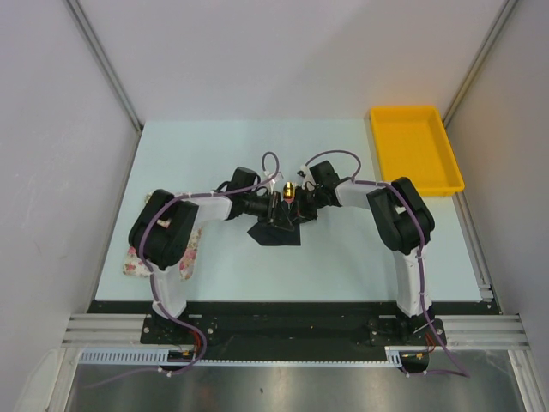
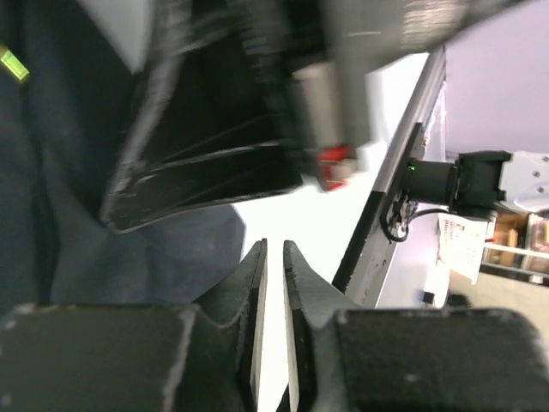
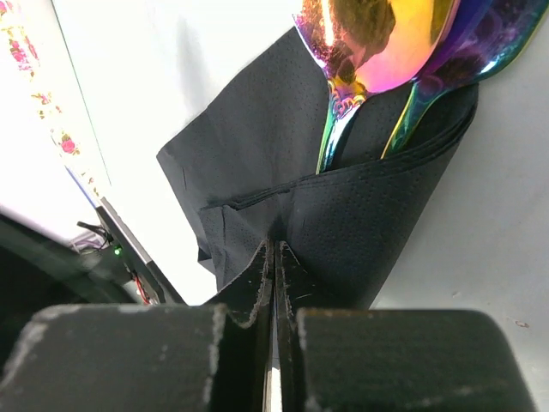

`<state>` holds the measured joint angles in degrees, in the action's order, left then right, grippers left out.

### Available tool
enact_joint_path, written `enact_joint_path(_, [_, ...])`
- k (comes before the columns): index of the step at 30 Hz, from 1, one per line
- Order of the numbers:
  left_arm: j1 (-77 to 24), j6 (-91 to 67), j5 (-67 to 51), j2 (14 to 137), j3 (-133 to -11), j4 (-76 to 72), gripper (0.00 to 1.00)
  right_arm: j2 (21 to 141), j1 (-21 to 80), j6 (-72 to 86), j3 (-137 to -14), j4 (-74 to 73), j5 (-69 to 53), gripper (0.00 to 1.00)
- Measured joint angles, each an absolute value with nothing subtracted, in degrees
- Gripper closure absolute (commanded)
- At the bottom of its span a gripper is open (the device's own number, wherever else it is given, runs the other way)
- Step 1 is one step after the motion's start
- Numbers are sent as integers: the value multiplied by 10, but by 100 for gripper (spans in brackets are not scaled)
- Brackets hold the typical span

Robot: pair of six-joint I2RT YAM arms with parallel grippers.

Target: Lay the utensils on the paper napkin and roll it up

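Note:
The black paper napkin (image 1: 276, 233) lies at the table's middle, folded around the utensils' handles. In the right wrist view the napkin (image 3: 369, 215) wraps the dark handles, and the shiny gold, rainbow-tinted ends of the utensils (image 3: 377, 43) stick out at the top; they also show in the top view (image 1: 290, 189). My right gripper (image 3: 275, 243) is shut on a fold of the napkin (image 1: 296, 213). My left gripper (image 2: 274, 245) stands a narrow slit apart with nothing between the jaws, right beside the napkin (image 2: 103, 249), facing the right gripper (image 1: 273, 206).
A yellow tray (image 1: 416, 148) stands at the back right. The pink-and-white floral cloth (image 1: 130, 263) lies at the near left, partly under the left arm; it also shows in the right wrist view (image 3: 34, 60). Both arms crowd the table's middle.

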<state>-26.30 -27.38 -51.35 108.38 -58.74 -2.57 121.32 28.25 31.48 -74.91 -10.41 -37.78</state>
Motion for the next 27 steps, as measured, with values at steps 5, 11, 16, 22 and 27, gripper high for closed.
enact_joint_path(5, [-261,-285,-498,1127,-584,-25,92,1213,282,315,-749,-104,-378,100])
enact_joint_path(11, [-256,-296,-496,1149,-576,-27,97,1213,281,315,-749,-103,-379,90])
enact_joint_path(16, [-256,-297,-498,1149,-576,-29,98,1213,279,311,-769,-125,-372,82])
enact_joint_path(22, [-256,-300,-497,1149,-575,-29,98,1187,264,297,-793,-155,-358,82])
enact_joint_path(27, [-256,-300,-497,1149,-575,-29,98,1158,261,292,-793,-164,-358,82])
